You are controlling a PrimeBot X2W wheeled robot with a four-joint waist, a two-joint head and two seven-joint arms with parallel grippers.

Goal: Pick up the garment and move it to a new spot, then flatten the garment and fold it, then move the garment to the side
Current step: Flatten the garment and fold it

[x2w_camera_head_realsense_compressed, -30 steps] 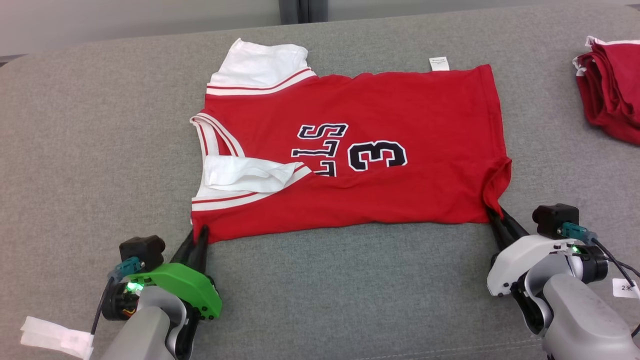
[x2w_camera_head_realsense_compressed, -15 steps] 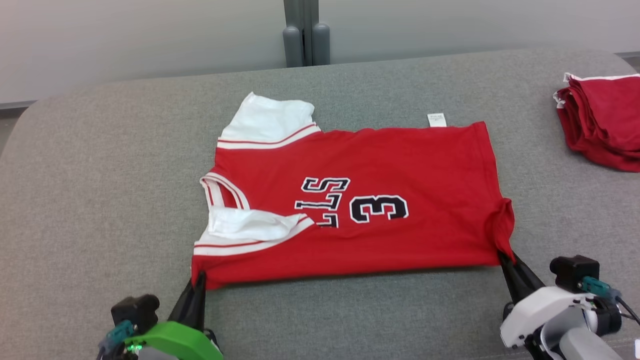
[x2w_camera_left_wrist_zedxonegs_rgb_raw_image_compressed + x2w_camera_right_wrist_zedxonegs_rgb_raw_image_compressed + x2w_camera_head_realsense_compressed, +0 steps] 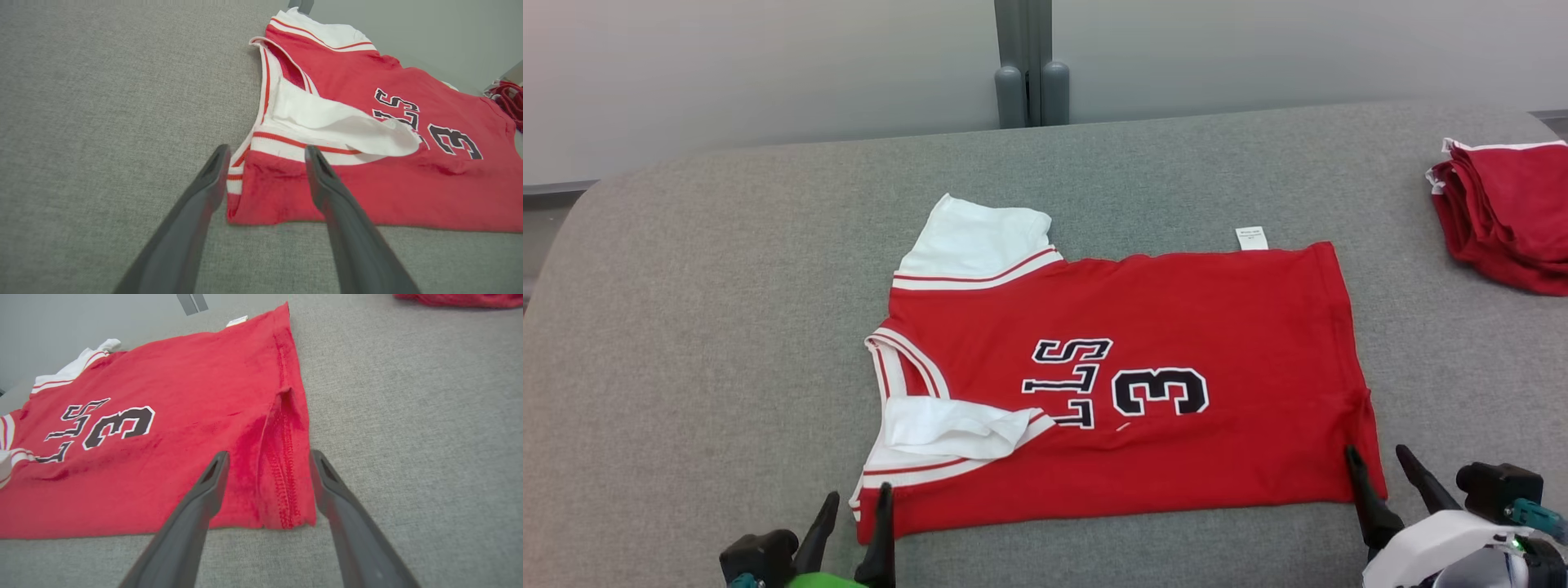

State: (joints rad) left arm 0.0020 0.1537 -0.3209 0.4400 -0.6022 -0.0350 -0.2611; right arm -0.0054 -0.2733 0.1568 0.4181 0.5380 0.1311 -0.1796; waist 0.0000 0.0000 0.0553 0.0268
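Lying flat on the grey cushioned surface (image 3: 711, 327), the red garment (image 3: 1176, 327) spreads out ahead of both grippers, neck toward the left gripper's side and hem toward the right gripper's side.

The left gripper (image 3: 858, 492) has its fingers spread wide and holds nothing. In the left wrist view the garment's near shoulder corner lies between the two fingertips: the outer finger is over bare surface just beside the striped trim, the inner one over red cloth. Just beyond those tips a white sleeve (image 3: 339, 122) lies folded over onto the chest.

The right gripper (image 3: 1377, 450) is also spread wide and empty. The near hem corner with its stitched seam lies between its fingers, and a small raised pleat sits just ahead of the tips. Whether any fingertip touches the cloth, I cannot tell.

Black letters and a number 3 (image 3: 1160, 392) lie between the grippers, farther out. A small white label (image 3: 1251, 238) sticks out of the garment's far edge. Well beyond the right gripper, to its outer side, sits a pile of folded red cloth (image 3: 1511, 220), apart from the garment.
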